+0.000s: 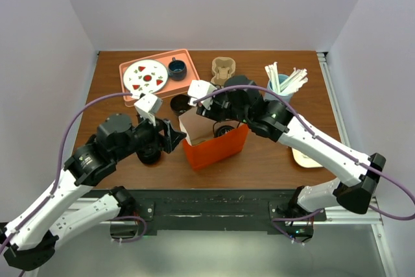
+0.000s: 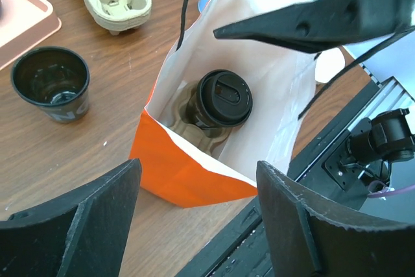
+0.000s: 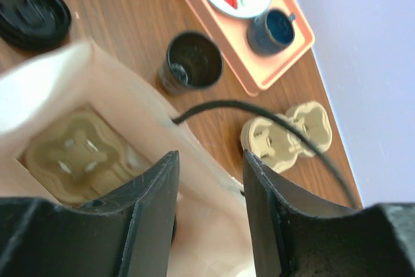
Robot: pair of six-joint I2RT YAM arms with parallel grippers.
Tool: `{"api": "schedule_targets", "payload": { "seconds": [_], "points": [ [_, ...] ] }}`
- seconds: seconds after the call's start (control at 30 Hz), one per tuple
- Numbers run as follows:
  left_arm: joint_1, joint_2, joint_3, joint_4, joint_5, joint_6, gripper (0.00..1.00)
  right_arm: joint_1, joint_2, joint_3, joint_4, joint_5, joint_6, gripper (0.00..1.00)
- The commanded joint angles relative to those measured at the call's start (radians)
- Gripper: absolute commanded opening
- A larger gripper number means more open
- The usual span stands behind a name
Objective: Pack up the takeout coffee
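Note:
The takeout coffee (image 2: 224,98), a dark cup with a black sip lid, stands in a cardboard carrier (image 3: 78,154) inside the open orange bag (image 1: 217,147). From above, only its lid (image 1: 224,130) shows. My left gripper (image 2: 198,225) is open at the bag's left corner, nothing between its fingers (image 1: 174,137). My right gripper (image 3: 209,180) hangs over the bag's far wall with its jaws apart. One finger (image 3: 146,215) is inside the bag and the other outside, the wall's rim between them. The coffee is hidden in the right wrist view.
A lidless dark cup (image 1: 180,104) stands behind the bag. A loose black lid (image 1: 149,154) lies under my left arm. The pink tray (image 1: 173,89) holds a plate and a blue cup (image 1: 176,68). A spare cardboard carrier (image 1: 224,69) and a cup of stirrers (image 1: 282,82) stand at the back.

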Motion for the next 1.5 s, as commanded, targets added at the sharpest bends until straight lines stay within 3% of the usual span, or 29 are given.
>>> {"api": "schedule_targets", "payload": {
  "seconds": [0.0, 0.17, 0.43, 0.6, 0.73, 0.83, 0.87, 0.93, 1.0, 1.07, 1.27, 1.33, 1.47],
  "points": [
    [-0.003, -0.024, 0.062, -0.018, -0.048, 0.030, 0.78, -0.004, -0.009, 0.072, 0.021, -0.084, 0.082, 0.47],
    [-0.003, -0.033, 0.093, -0.039, -0.063, 0.037, 0.80, -0.004, -0.021, 0.117, 0.018, -0.111, 0.164, 0.47],
    [-0.003, -0.022, 0.163, -0.064, -0.081, 0.071, 0.86, -0.004, -0.070, 0.155, 0.034, -0.283, 0.356, 0.48],
    [-0.003, -0.008, 0.203, -0.075, -0.109, 0.100, 0.90, -0.004, -0.069, 0.201, 0.087, -0.276, 0.465, 0.49],
    [-0.003, 0.015, 0.220, -0.067, -0.117, 0.111, 1.00, -0.004, -0.018, 0.327, 0.065, -0.188, 0.484, 0.49],
    [-0.003, 0.022, 0.228, -0.045, -0.118, 0.126, 1.00, -0.004, 0.008, 0.368, 0.117, 0.061, 0.455, 0.56],
    [-0.003, 0.022, 0.226, -0.039, -0.123, 0.131, 1.00, -0.004, 0.023, 0.373, 0.134, 0.224, 0.438, 0.57],
    [-0.003, 0.025, 0.226, -0.021, -0.126, 0.139, 1.00, -0.008, 0.045, 0.377, 0.182, 0.402, 0.366, 0.54],
    [-0.003, 0.025, 0.231, -0.007, -0.127, 0.140, 1.00, -0.046, 0.115, 0.437, 0.145, 0.570, 0.327, 0.51],
    [-0.003, 0.025, 0.232, -0.004, -0.129, 0.136, 1.00, -0.147, 0.154, 0.485, 0.096, 0.608, 0.361, 0.51],
    [-0.003, 0.022, 0.240, -0.036, -0.112, 0.129, 1.00, -0.473, 0.284, 0.560, -0.128, 0.447, 0.604, 0.49],
    [-0.003, 0.024, 0.248, -0.051, -0.107, 0.129, 1.00, -0.582, 0.356, 0.598, -0.226, 0.325, 0.690, 0.50],
    [-0.003, 0.013, 0.240, -0.076, -0.092, 0.122, 1.00, -0.675, 0.436, 0.624, -0.302, 0.231, 0.732, 0.50]
  ]
}}
